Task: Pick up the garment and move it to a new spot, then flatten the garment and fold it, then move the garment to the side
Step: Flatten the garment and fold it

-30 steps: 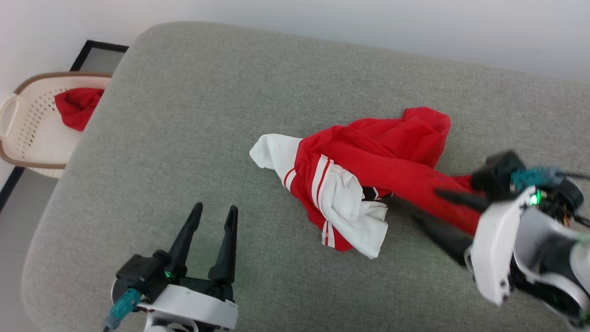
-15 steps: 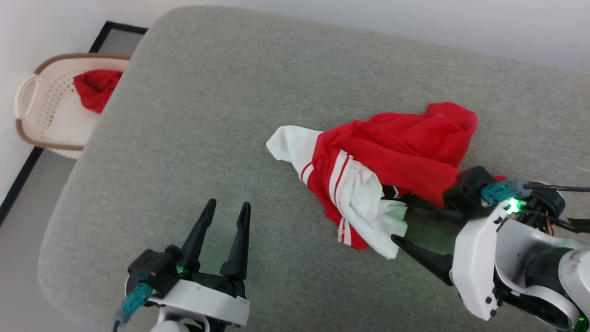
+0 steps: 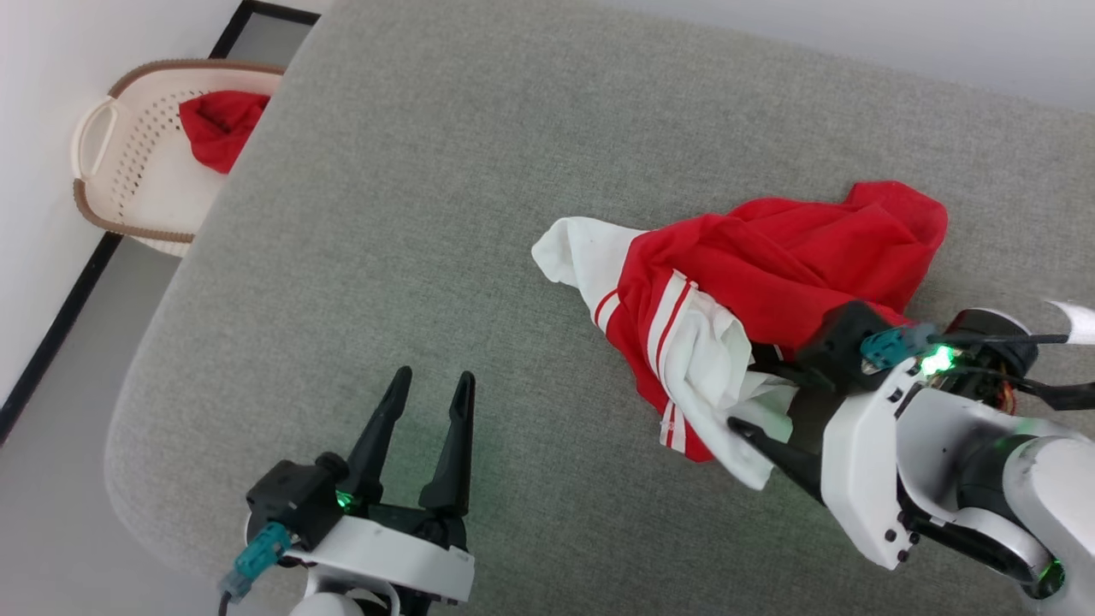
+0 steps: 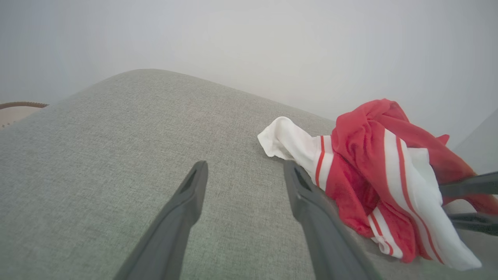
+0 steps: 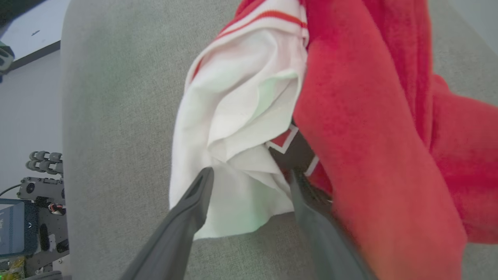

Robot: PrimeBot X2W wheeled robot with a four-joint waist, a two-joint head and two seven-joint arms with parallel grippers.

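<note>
Straddling a white fold of the garment with right tool spread wide. Hovering over grey cushion with left tool spread, empty.

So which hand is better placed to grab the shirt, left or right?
Probably the right hand: open, it straddles a white fold of the garment. The left hand, also open, is over bare cushion, apart from it.

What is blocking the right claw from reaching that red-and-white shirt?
Nothing visible. The right gripper stands open, its tips at the white fold of the red-and-white jersey shirt, which lies crumpled on the grey cushion.
</note>
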